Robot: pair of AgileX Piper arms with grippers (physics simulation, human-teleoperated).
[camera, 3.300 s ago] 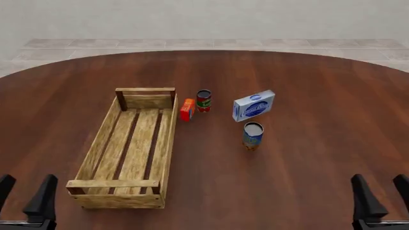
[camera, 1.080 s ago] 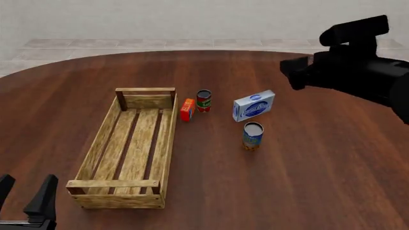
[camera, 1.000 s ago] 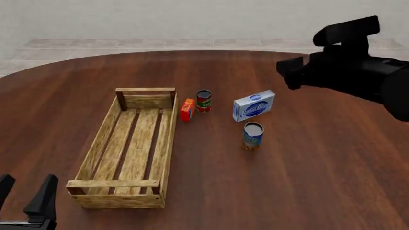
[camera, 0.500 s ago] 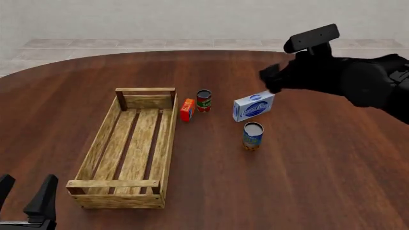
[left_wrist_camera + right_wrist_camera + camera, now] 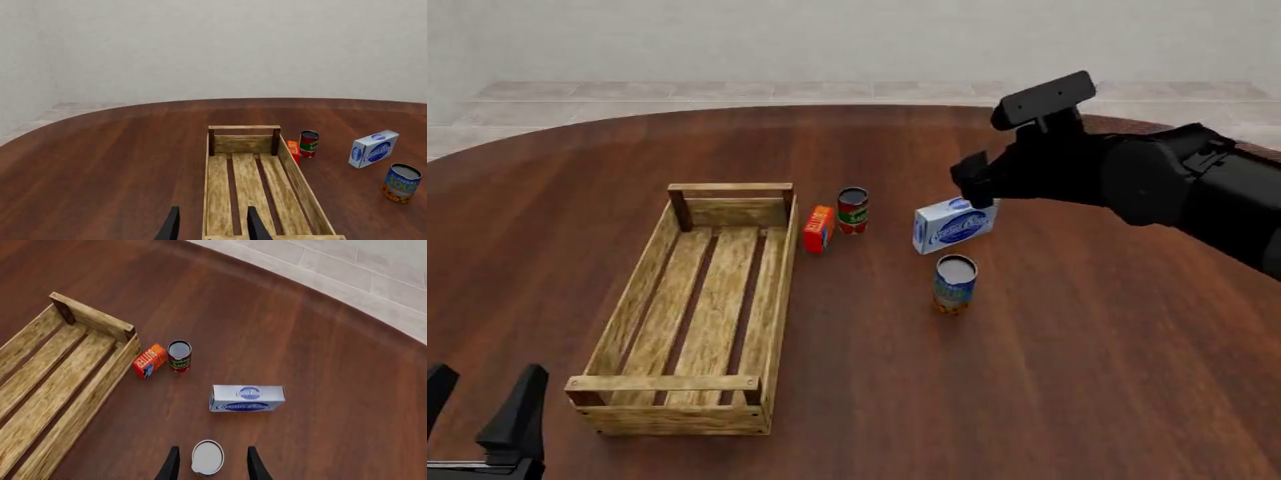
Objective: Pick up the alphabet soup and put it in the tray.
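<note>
Standing upright on the dark wood desk (image 5: pixel 1054 380), the alphabet soup (image 5: pixel 956 283) has its long axis vertical and its pale grey top facing up; it sits well to the right of the tray (image 5: pixel 699 312) and just nearer the camera than the blue-and-white box (image 5: pixel 956 222). In the front view the right arm's dark body hangs above the box and hides its far corner, and the right tool's fingers are visible there. In the right wrist view the right tool (image 5: pixel 209 466) shows only its two dark fingertips, cut off by the frame edge; they are spread apart, empty, with the can's top (image 5: pixel 207 458) seen between them from above, not touched. The left tool (image 5: pixel 481 415) is cropped at the lower left corner of the front view, its fingers parted and holding nothing. The tray lies lengthwise, running away from the arms, with nothing on its slats. A small orange box (image 5: pixel 818 229) rests just beside the tray's far right corner, and a red-and-green can (image 5: pixel 853 210) stands upright next to it. Label text on the cans is too small to read in the front view.
</note>
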